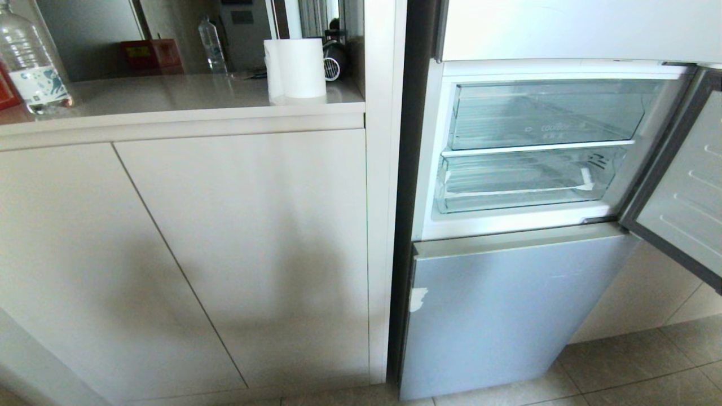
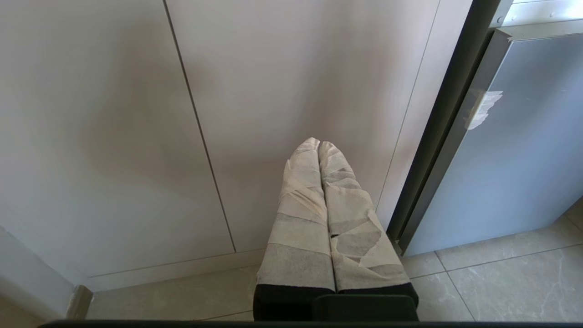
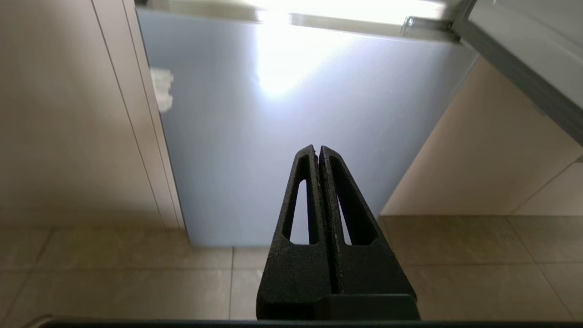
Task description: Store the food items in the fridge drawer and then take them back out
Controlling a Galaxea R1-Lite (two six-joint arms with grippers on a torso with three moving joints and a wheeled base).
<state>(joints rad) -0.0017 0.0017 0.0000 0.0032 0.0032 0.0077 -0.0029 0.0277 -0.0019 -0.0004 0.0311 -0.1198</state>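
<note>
On the counter at our left we see a bottle and a paper roll, but no food items anywhere, so we risk reaching for nothing. The left gripper hangs low before the cabinet doors, its taped jaws pressed together and empty. The right gripper faces the lower fridge door, jaws closed on nothing. At right, the fridge drawer sits pushed in and looks empty; its open door could snag our right arm.
</note>
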